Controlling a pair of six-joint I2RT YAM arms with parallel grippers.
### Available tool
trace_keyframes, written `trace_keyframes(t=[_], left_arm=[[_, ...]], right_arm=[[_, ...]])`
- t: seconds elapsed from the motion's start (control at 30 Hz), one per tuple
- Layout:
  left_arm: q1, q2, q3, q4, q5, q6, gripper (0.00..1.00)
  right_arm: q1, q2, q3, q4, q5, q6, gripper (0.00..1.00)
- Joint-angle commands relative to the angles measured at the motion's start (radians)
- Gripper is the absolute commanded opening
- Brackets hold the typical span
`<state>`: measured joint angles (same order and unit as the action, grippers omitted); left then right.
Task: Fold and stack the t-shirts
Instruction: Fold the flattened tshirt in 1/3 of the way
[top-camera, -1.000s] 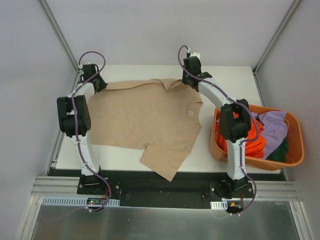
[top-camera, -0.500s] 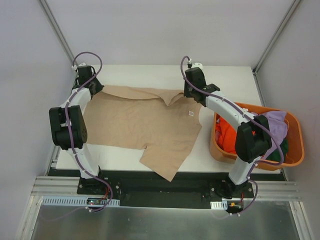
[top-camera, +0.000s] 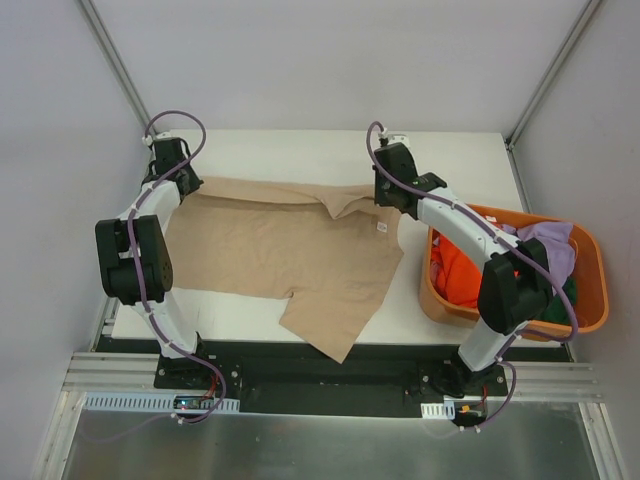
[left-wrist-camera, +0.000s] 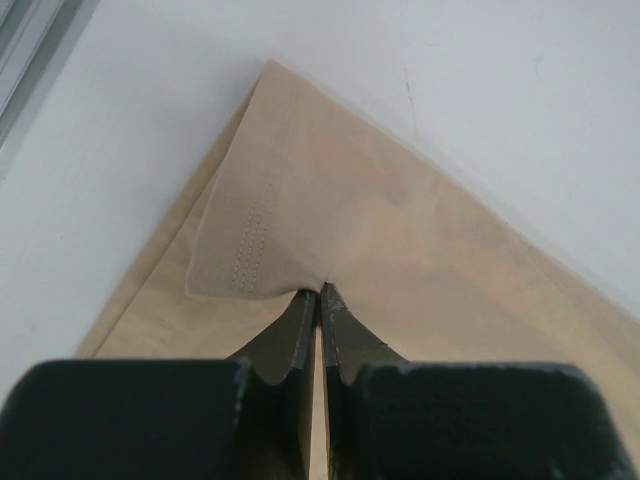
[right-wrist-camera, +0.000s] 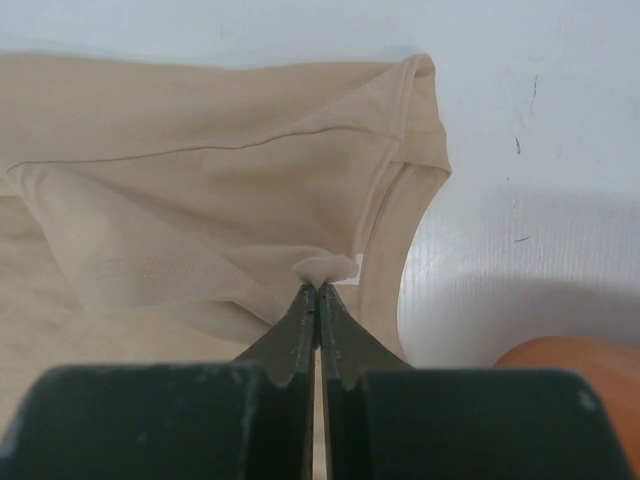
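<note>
A tan t-shirt (top-camera: 290, 245) lies spread on the white table (top-camera: 450, 160), one sleeve hanging over the near edge. My left gripper (top-camera: 187, 186) is shut on the shirt's far left corner; in the left wrist view the hemmed corner (left-wrist-camera: 250, 240) is folded back at the fingertips (left-wrist-camera: 319, 290). My right gripper (top-camera: 392, 197) is shut on the shirt by the collar; in the right wrist view a pinch of tan cloth (right-wrist-camera: 325, 266) sits at the fingertips (right-wrist-camera: 318, 287). Orange (top-camera: 462, 280), lavender (top-camera: 545, 255) and dark green (top-camera: 562, 300) t-shirts lie in the basket.
An orange plastic basket (top-camera: 590, 300) stands at the table's right edge, its rim showing in the right wrist view (right-wrist-camera: 570, 355). Metal frame posts rise at the back corners. The black arm-base rail runs along the near edge.
Both grippers have drawn the shirt's far edge back toward the near side, laying a narrow fold along the top. The left arm has swung further left, the right arm's elbow has moved right over the basket.
</note>
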<state>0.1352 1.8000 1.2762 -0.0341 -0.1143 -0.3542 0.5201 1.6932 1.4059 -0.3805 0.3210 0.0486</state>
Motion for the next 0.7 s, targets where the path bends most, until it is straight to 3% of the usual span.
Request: trace_keyframes(t=[0.0,0.23,0.33,0.4,0.43,0.47,0.57,0.67], left_arm=[[0.018,-0.021,-0.011,-0.026,0.002,0.04,0.0],[0.018,-0.007,-0.035,-0.088,-0.019,0.015,0.0],[0.018,-0.02,-0.041,-0.127,-0.073,0.004,0.06],[0.018,-0.034,-0.046,-0.148,-0.111,0.001,0.27],[0.018,-0.043,-0.044,-0.165,-0.125,0.0,0.44],[0.017,-0.054,-0.043,-0.177,-0.133,-0.003,0.65],[0.018,-0.093,-0.034,-0.21,-0.143,-0.011,0.97],[0.017,-0.129,-0.011,-0.224,-0.095,-0.034,0.99]], right_arm=[[0.006,-0.053,-0.025,-0.044,-0.019,-0.003,0.0],[0.046,-0.058,-0.08,-0.115,-0.037,0.004,0.07],[0.081,-0.084,-0.119,-0.159,-0.002,-0.007,0.13],[0.099,-0.101,-0.128,-0.196,0.019,-0.01,0.19],[0.104,-0.11,-0.127,-0.218,0.023,-0.021,0.24],[0.113,-0.124,-0.127,-0.233,0.024,-0.03,0.32],[0.132,-0.161,-0.122,-0.244,0.007,-0.079,0.56],[0.136,-0.175,-0.111,-0.195,-0.091,-0.125,0.74]])
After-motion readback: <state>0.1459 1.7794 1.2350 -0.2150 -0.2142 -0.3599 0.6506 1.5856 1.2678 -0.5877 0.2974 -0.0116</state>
